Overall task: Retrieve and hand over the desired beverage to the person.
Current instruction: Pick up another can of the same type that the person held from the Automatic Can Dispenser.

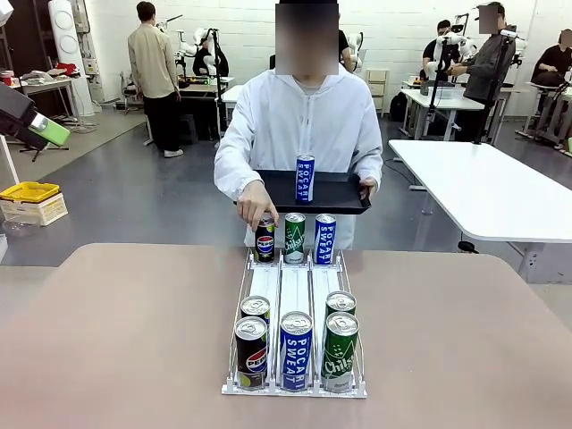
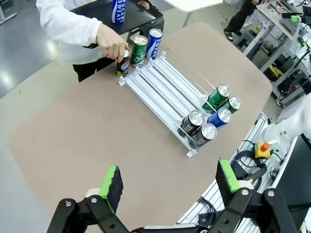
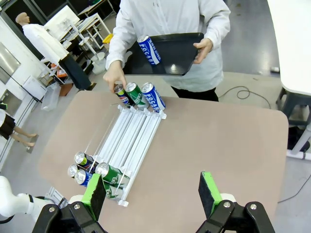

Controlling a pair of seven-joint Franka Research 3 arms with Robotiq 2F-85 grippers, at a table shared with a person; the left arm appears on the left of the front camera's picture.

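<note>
The person point(image 1: 304, 125) in a white hooded jacket stands at the far side, holding a black tray point(image 1: 344, 192) with a blue Pocari Sweat can point(image 1: 305, 179) upright on it. Their other hand point(image 1: 255, 204) rests on the Pepsi can point(image 1: 265, 241) at the far end of the white three-lane rack point(image 1: 280, 286). A green can point(image 1: 294, 238) and a blue can point(image 1: 324, 239) stand beside it. Pepsi point(image 1: 251, 353), Pocari point(image 1: 296, 350) and green cans point(image 1: 340, 352) fill the near end. My left gripper point(image 2: 170, 182) and right gripper point(image 3: 152, 193) hover open and high above the table, nothing between their fingers.
The rack sits mid-table on the brown tabletop point(image 1: 116, 340), with bare surface on both sides. A white table point(image 1: 492, 188) stands behind at the right, and a yellow box point(image 1: 31, 192) on the floor at the left. Other people work farther back.
</note>
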